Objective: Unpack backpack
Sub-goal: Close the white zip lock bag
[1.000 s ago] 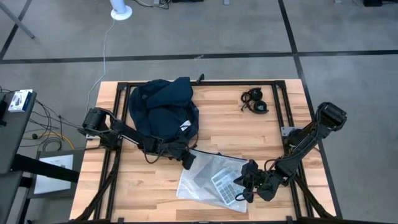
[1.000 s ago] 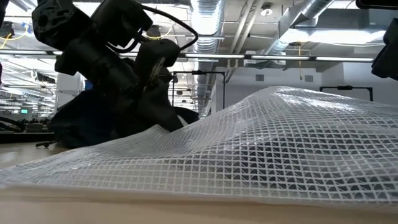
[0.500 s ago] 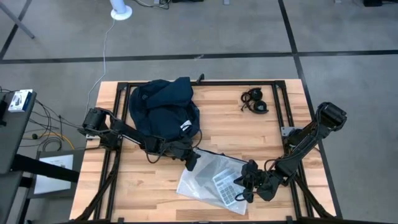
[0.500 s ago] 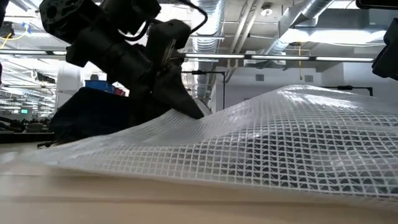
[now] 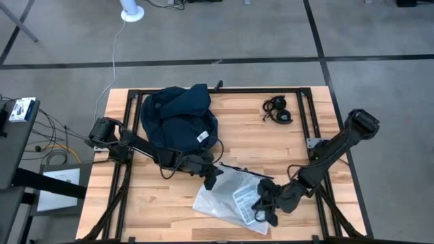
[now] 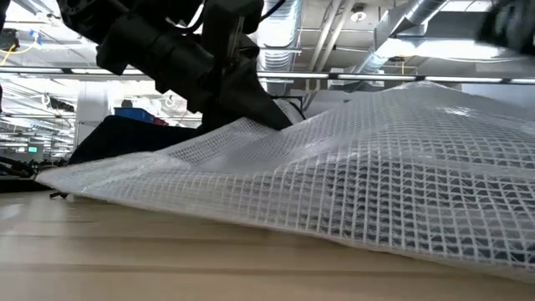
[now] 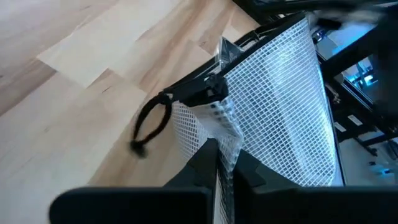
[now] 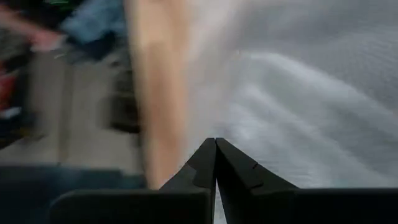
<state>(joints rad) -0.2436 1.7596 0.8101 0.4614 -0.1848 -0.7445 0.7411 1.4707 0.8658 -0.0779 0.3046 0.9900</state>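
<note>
The dark navy backpack (image 5: 178, 120) lies on the table's far left part. Near of it lies a clear mesh plastic bag (image 5: 227, 198) with a pale flat keypad-like item (image 5: 243, 197) inside. My left gripper (image 5: 212, 178) is shut on the bag's far left corner, just near of the backpack. Over the bag's right part, my right gripper (image 5: 263, 209) is shut, with nothing showing between its fingers (image 8: 216, 158). In the low view the bag (image 6: 359, 176) fills the foreground and rises toward my left gripper (image 6: 267, 113). My left gripper pinches the bag's edge (image 7: 225, 148) between its two fingers, close to the black zip strip (image 7: 199, 93) and its pull loop (image 7: 151, 121). It comes slanting down from the table's left. That corner is raised off the table; the rest rests on the wood. My right gripper: I cannot tell whether its shut tips touch the bag.
A black coiled headset-like item (image 5: 278, 110) lies at the far right. The table's black frame rails (image 5: 306, 122) run along both sides. Bare wood (image 5: 149, 203) lies at the near left, and more between the backpack and the black item.
My left gripper has gone a little toward the table's right and near edges, still shut on the bag, and has raised that corner. The bag has kept about the same spread. My right gripper has moved toward the table's left and near edges over the bag.
</note>
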